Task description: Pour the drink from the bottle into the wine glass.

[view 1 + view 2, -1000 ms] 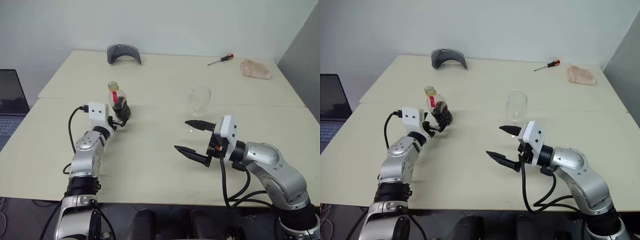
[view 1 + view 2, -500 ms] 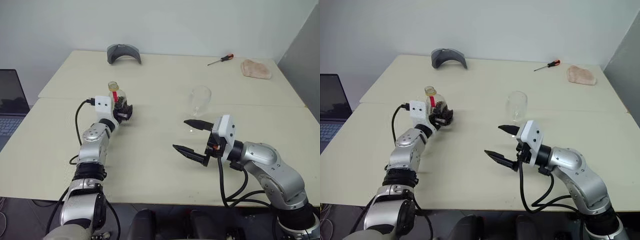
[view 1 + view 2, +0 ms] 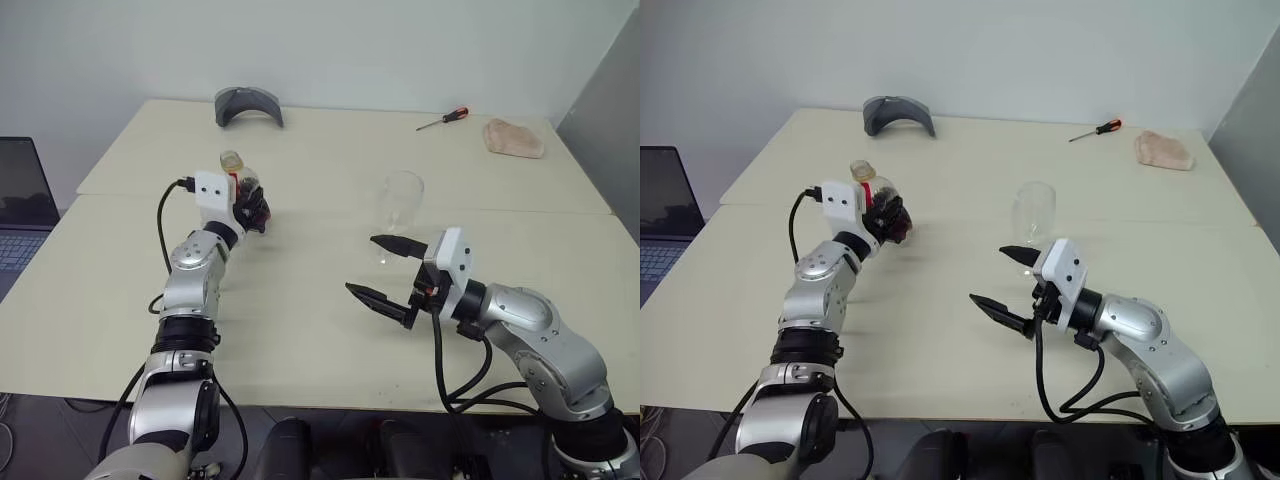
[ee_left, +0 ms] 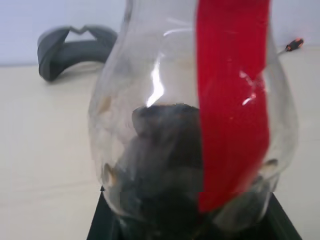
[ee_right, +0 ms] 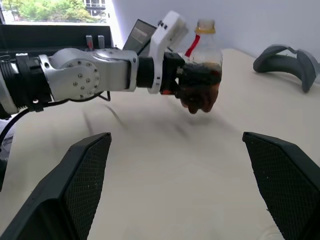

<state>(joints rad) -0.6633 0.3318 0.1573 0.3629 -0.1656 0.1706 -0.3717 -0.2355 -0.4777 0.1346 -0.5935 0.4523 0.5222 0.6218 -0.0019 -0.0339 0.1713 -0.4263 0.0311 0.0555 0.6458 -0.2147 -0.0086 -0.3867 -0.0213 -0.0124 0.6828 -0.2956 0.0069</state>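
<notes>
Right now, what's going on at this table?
The left tool is shut on the bottle of dark drink and holds it clear of the table, upright and uncapped. The right tool waits open near the empty wine glass. Nothing is poured yet.

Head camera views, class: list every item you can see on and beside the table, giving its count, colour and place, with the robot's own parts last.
bottle: one, clear with yellow neck ring and red strip, dark drink inside, lifted off the table, held at table's left.
wine glass: one, clear, upright mid-table.
headband-like object: one, grey, far edge.
screwdriver: one, red-handled, far right.
cloth: one, pinkish, far right corner.
laptop: one, dark, off table's left.
table: one, cream.
left end effector: shut on bottle.
right end effector: open, before the glass.
</notes>
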